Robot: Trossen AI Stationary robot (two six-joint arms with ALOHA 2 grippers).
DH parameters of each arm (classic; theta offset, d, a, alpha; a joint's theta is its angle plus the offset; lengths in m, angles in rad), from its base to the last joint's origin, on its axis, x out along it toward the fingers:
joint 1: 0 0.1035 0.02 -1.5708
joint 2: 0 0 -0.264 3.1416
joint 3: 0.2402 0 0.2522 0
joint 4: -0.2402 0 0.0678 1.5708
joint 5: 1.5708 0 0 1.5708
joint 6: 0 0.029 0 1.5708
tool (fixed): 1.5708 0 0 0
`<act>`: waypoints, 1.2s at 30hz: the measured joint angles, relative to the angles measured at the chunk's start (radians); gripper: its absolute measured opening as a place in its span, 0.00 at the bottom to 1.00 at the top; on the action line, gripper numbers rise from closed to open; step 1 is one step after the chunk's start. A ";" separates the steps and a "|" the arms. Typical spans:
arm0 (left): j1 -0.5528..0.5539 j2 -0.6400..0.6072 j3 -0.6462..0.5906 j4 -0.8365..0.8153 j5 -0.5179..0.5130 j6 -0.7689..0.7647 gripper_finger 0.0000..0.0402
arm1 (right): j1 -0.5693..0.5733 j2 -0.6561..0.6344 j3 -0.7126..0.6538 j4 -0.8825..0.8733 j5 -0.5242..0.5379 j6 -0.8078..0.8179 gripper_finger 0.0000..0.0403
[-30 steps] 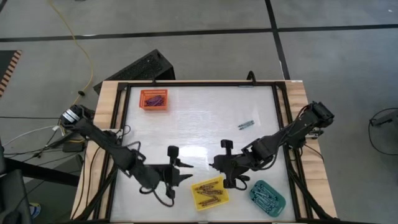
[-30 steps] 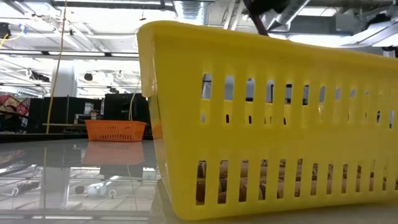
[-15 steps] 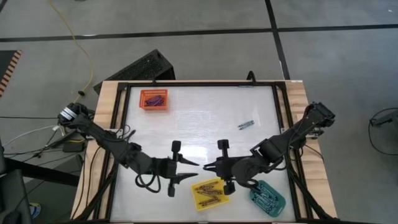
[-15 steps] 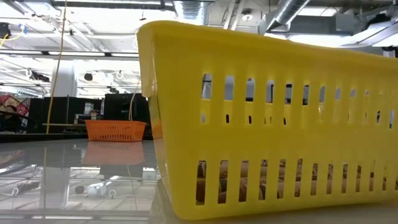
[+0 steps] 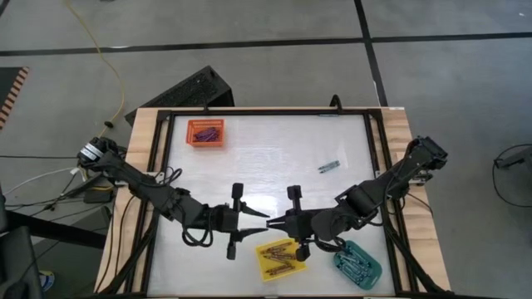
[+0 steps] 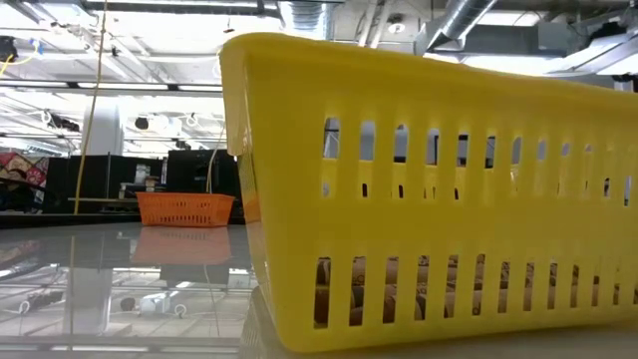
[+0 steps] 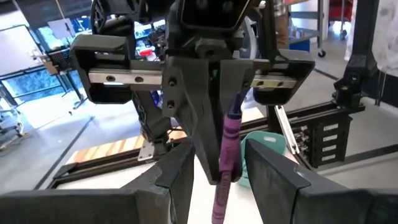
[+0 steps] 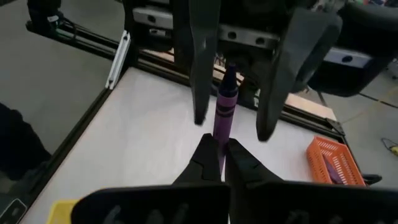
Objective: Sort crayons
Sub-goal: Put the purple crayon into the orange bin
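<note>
Grey floor tiles surround the white counter, which sits inside a dark frame with wooden side rails. Both arms meet nose to nose near the front middle of the counter, above the yellow tray. The right gripper is clenched around the middle of a purple crayon, and the crayon's free end lies between the two spread fingers of the left gripper; those fingers stand apart on either side of the stick and are not seen pressing on it. In the high view the crayon itself is too thin to make out between the two grippers. The yellow tray holds brownish-red crayons, partly covered by the right arm. The teal tray at the front right corner holds several teal-blue crayons, and its far-left corner is hidden by the right arm. The orange tray at the far left holds dark purple crayons. One loose teal-blue crayon lies alone on the counter toward the far right, well apart from all trays. The low view is almost filled by the slotted wall of the yellow tray, which blocks both grippers and the held crayon; only the orange tray shows far off to the left, with a room of ducts and shelving behind it.
</note>
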 joint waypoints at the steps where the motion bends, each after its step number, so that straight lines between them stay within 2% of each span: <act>1: 0.000 0.000 0.000 0.003 0.000 0.000 0.33 | -0.002 0.000 0.000 0.001 0.000 -0.002 0.00; 12: 0.003 0.004 0.000 0.030 0.003 0.004 0.32 | -0.028 0.000 0.000 0.015 0.000 -0.011 0.00; 15: 0.003 0.005 0.000 0.026 0.001 0.005 0.27 | -0.033 0.000 0.000 0.019 -0.004 -0.014 0.00; 24: 0.004 0.005 0.000 0.021 0.004 0.037 0.05 | -0.033 0.000 0.000 0.019 -0.007 -0.019 0.00; 36: 0.005 0.005 0.000 0.012 0.027 0.052 0.01 | -0.033 0.000 0.000 0.002 -0.007 0.012 0.00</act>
